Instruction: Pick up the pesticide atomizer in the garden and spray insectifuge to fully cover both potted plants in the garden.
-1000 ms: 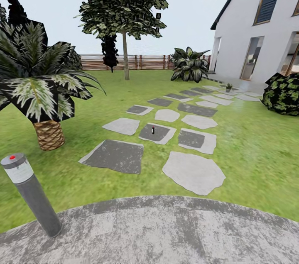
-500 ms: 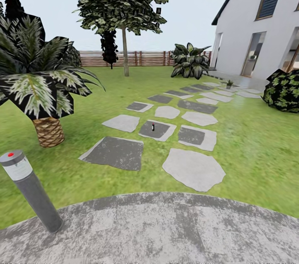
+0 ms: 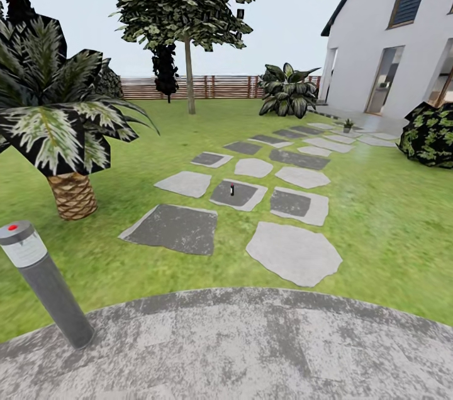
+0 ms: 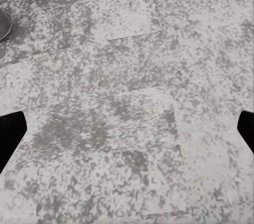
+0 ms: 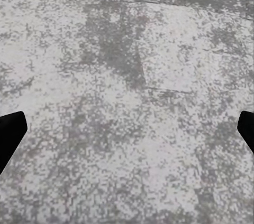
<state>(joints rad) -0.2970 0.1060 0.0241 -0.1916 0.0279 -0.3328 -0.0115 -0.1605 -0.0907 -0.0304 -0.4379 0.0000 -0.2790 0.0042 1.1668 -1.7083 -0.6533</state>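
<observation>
The left gripper [image 4: 127, 134] has its jaws spread wide, its black fingertips [image 4: 10, 137] at opposite edges of the left wrist view with nothing between them, over the mottled grey paved patio [image 4: 132, 76]. The right gripper [image 5: 127, 134] is spread just as wide and empty above the same paving. Ahead on the lawn [image 3: 377, 217], the pesticide atomizer [image 3: 232, 188] stands upright on a dark stepping stone [image 3: 242, 195], a tiny dark shape too small for detail; one small potted plant [image 3: 347, 126] sits far off by the house [image 3: 384, 41].

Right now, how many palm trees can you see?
1. The palm tree stands on the grass at the left, behind the grey lamp post. More could be hidden beyond the picture's edge.
</observation>
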